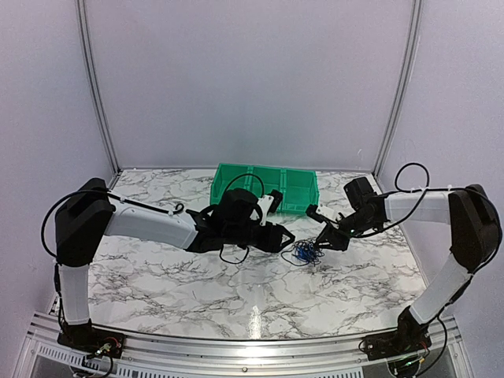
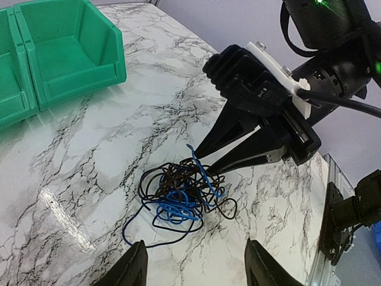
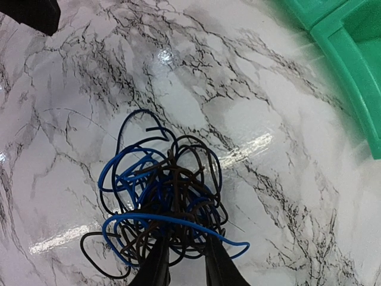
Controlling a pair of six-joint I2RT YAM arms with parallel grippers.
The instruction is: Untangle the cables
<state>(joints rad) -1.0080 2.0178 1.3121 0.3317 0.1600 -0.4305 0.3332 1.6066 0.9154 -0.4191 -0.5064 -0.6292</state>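
The cables (image 1: 304, 252) lie as one knotted clump of black and blue wires on the marble table, right of its middle. In the left wrist view the cables (image 2: 178, 193) sit just ahead of my left gripper (image 2: 196, 268), which is partly open and empty and touches nothing. My right gripper (image 3: 186, 262) is down at the clump's edge. Its jaws stand a narrow gap apart, and a few strands of the cables (image 3: 166, 196) cross between them. A blue strand arcs over its fingertips. In the top view the left gripper (image 1: 282, 236) and right gripper (image 1: 320, 241) flank the clump.
A green bin (image 1: 268, 185) with several compartments stands at the back of the table, behind the left gripper; it also shows in the left wrist view (image 2: 65, 53) and the right wrist view (image 3: 351, 53). Grey walls enclose the table.
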